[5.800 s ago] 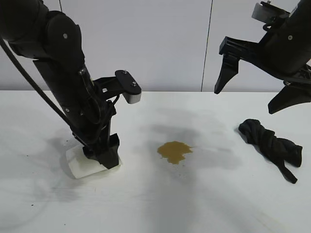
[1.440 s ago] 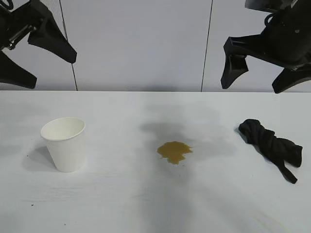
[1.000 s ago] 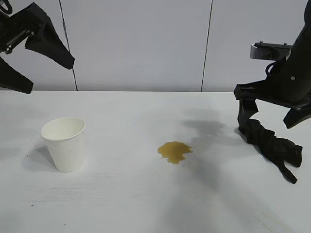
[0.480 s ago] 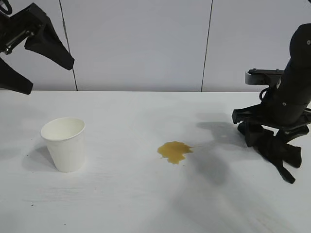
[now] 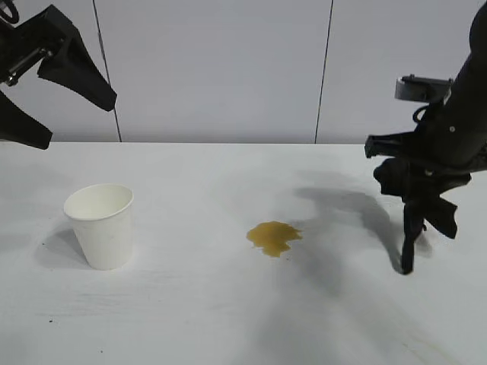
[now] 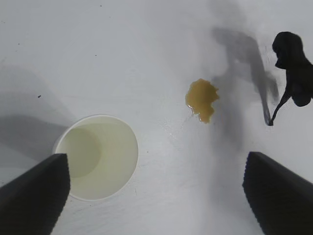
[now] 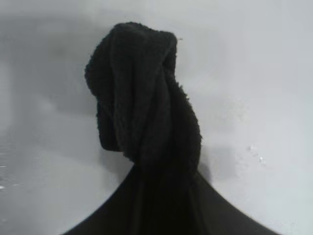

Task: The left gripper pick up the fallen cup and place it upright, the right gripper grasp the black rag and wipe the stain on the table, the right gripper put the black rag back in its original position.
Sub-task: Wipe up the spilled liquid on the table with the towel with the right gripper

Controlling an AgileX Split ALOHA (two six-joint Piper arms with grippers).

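The white paper cup (image 5: pixel 102 226) stands upright at the table's left; the left wrist view looks down into it (image 6: pixel 98 155). The yellowish-brown stain (image 5: pixel 273 237) lies mid-table and also shows in the left wrist view (image 6: pixel 201 98). My left gripper (image 5: pixel 53 87) is open and empty, raised high at the far left above the cup. My right gripper (image 5: pixel 417 176) is shut on the black rag (image 5: pixel 420 201) and holds it off the table at the right, a tail hanging down to the surface. The rag fills the right wrist view (image 7: pixel 142 107), clamped between the fingers.
The white table (image 5: pixel 228 319) runs wide in front of a pale panelled wall (image 5: pixel 228 68). The right arm's shadow falls on the table between the stain and the rag.
My right gripper came down on the rag, closed on it and has lifted it off the table. The left gripper has opened fully and risen from the cup. The cup has been stood upright; the stain has not moved.
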